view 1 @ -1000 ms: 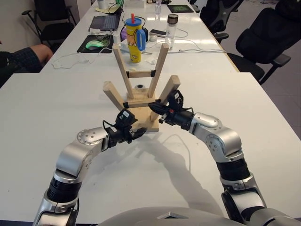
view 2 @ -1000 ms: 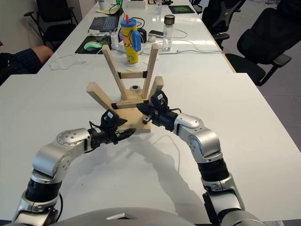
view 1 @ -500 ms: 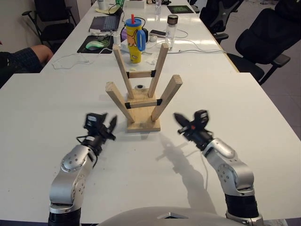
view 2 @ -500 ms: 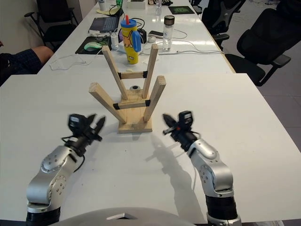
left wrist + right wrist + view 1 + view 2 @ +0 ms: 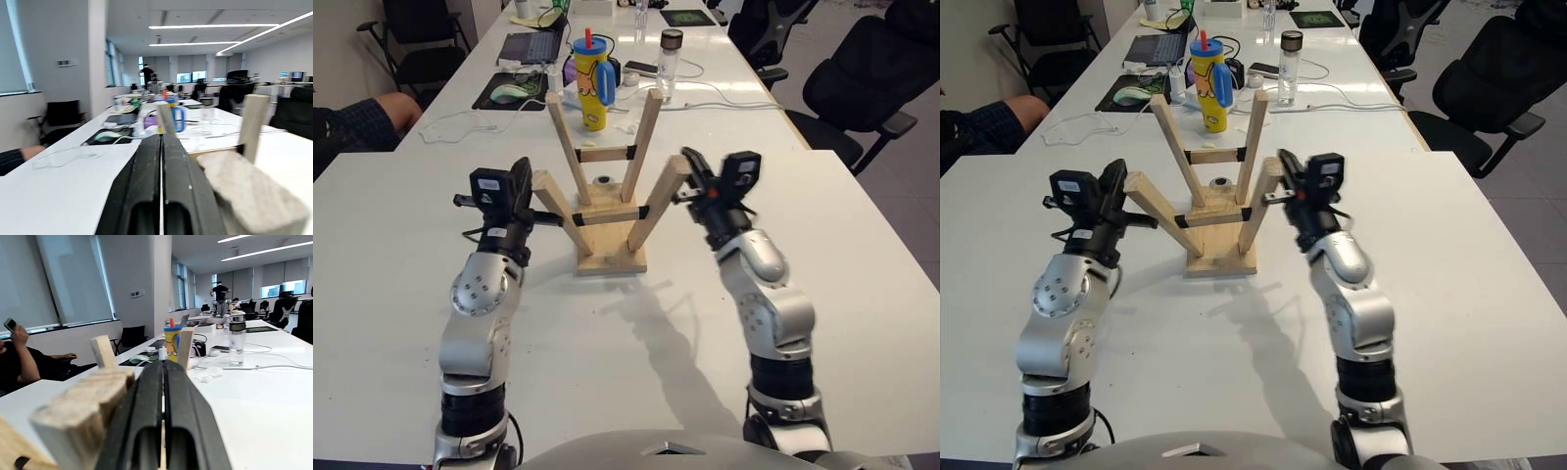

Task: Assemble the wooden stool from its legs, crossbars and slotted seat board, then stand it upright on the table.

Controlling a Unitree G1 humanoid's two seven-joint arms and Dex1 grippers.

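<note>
The wooden stool [image 5: 610,257] stands upside down, its seat board flat on the white table [image 5: 401,255]. All its legs point up, with crossbars [image 5: 610,214] joining them. My left gripper [image 5: 522,174] is shut and raised beside the top end of the front left leg [image 5: 563,213]. That leg end [image 5: 254,196] shows close beside the closed fingers [image 5: 161,186]. My right gripper [image 5: 693,164] is shut too, held next to the top of the front right leg [image 5: 656,208]. Its fingers [image 5: 161,406] lie alongside the leg end [image 5: 83,416]. Neither gripper holds anything.
Behind the stool stand a yellow cup with a red straw [image 5: 593,83], a clear bottle [image 5: 672,61], a laptop [image 5: 533,44] and a mouse on a pad [image 5: 509,93], with cables. A small round object [image 5: 602,181] lies just behind the stool. Office chairs [image 5: 862,78] stand at the right.
Both grippers left the front of the stool, swung out low to either side, then rose to the tops of the front legs. The stool settled flat on its seat board.
</note>
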